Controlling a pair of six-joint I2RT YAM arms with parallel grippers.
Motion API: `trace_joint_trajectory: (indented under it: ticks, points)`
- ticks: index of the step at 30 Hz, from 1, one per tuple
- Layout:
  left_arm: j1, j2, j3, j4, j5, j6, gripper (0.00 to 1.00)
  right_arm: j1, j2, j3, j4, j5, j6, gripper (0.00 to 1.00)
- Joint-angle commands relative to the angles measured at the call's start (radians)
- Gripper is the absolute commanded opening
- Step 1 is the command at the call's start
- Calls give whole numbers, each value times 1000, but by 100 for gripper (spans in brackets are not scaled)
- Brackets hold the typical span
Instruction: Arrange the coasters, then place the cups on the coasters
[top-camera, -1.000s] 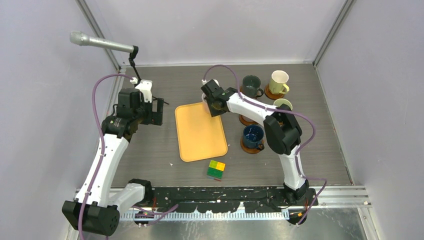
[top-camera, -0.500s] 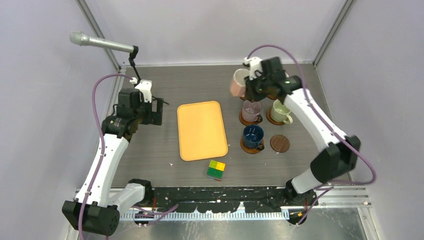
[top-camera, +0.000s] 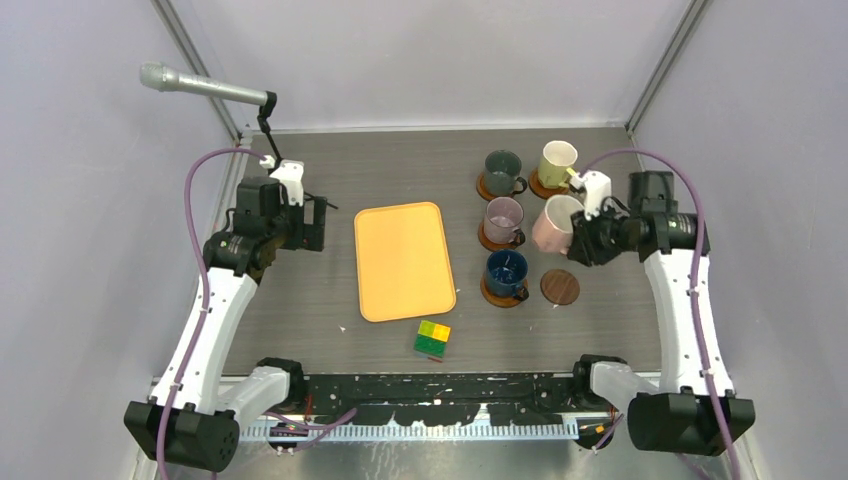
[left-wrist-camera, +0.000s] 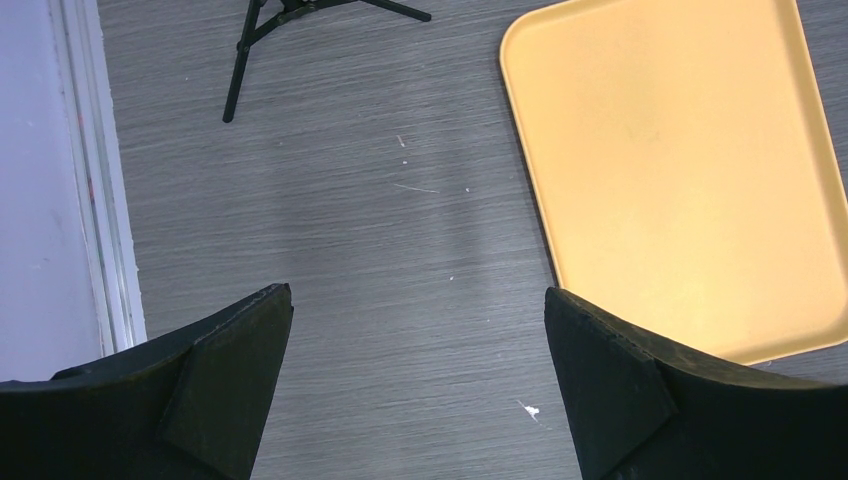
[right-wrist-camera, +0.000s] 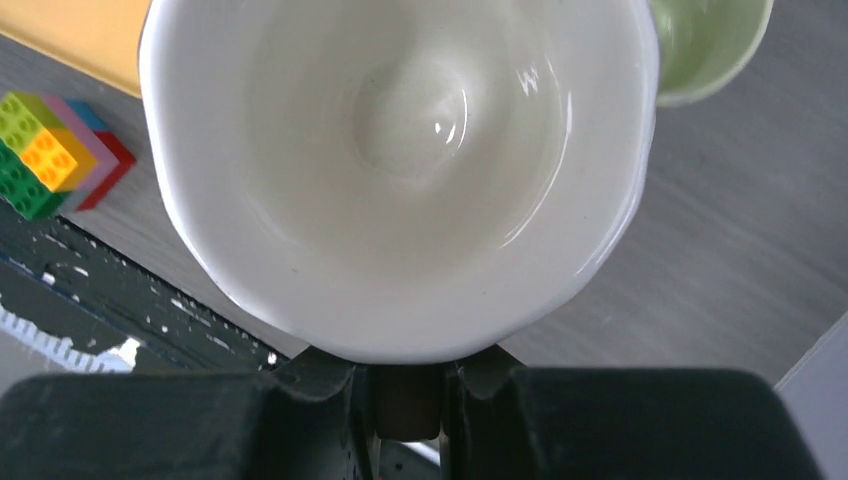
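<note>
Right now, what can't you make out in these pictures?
Right wrist view: the white-pink mug hides its own handle; the top edge cuts off the light green mug.
Top view: that mug, in the right gripper, covers the light green mug and whatever is under it.
Left wrist view: the right edge cuts off the orange tray.

**Robot lab, no doubt about it**

Plain screen walls (top-camera: 420, 60) box in a grey bench (top-camera: 300, 320). A left arm (top-camera: 205, 325) and a right arm (top-camera: 688, 300) are bolted to a rail (top-camera: 450, 386), cables looping, and a microphone (top-camera: 195, 86) stands by.
</note>
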Motion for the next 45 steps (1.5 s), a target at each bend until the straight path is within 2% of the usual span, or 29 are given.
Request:
trace_joint_trajectory:
  ticks: [1, 4, 8, 14, 22, 33, 45]
  points:
    - [3, -13, 33, 3, 7, 13, 100, -168, -82, -51, -80, -144, -195, 0]
    - [3, -17, 25, 7, 3, 13, 100, -252, -84, -85, -150, -182, -281, 0]
    - [3, -24, 6, 19, -1, 13, 100, -300, -84, -172, -151, -176, -320, 0]
    - [3, -20, -14, 35, -7, 40, 100, -302, -99, -297, 17, -117, -233, 0]
    - [3, -16, -30, 50, -9, 43, 100, -302, -72, -401, 186, -2, -198, 0]
    - [3, -5, -29, 57, -8, 39, 100, -302, -57, -498, 304, 40, -163, 0]
    - [3, -1, -35, 61, -11, 38, 100, -303, -16, -533, 344, 28, -165, 3]
